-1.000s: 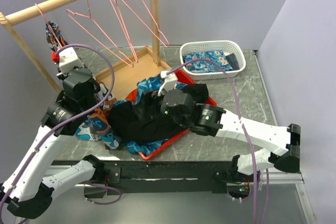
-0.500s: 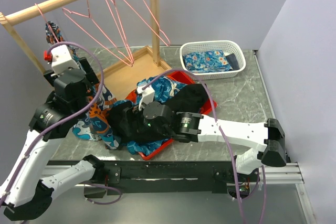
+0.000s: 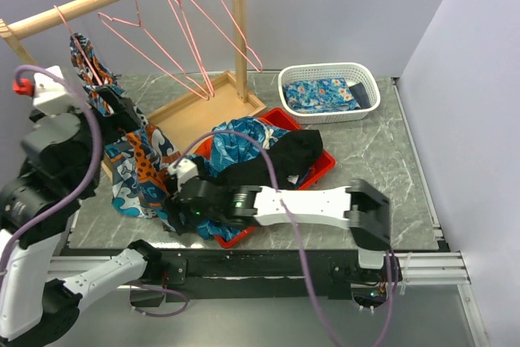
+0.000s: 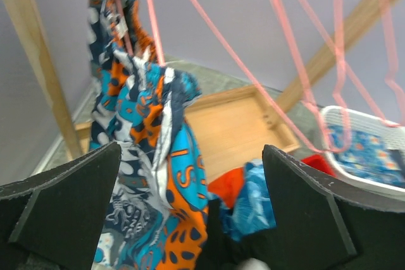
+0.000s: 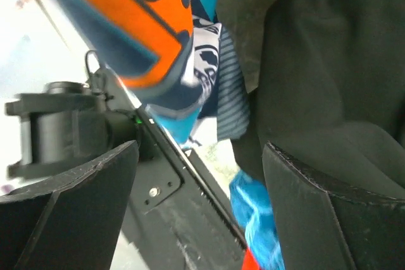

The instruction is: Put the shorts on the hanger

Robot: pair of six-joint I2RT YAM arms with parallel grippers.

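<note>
The printed shorts (image 3: 134, 164) hang from the leftmost pink hanger (image 3: 65, 26) on the wooden rail and trail down onto the table. In the left wrist view the shorts (image 4: 149, 150) drape over the hanger wire (image 4: 150, 23). My left gripper (image 3: 120, 110) is open at the fabric, and its fingers (image 4: 63, 207) stand wide with nothing held. My right gripper (image 3: 173, 210) is low at the tray's left end, open, by the shorts' lower hem (image 5: 145, 23) and the black garment (image 5: 335, 93).
A red tray (image 3: 323, 162) holds the black garment (image 3: 288, 152) and a blue cloth. A white basket (image 3: 361, 71) with folded flowered cloth sits back right. Three more pink hangers (image 3: 191, 38) hang from the rail above the rack's wooden base (image 3: 195, 115).
My left gripper has opened, let go of the shorts and drawn back to the left. The right arm has swung left and down along the tray to the shorts' lower hem.
</note>
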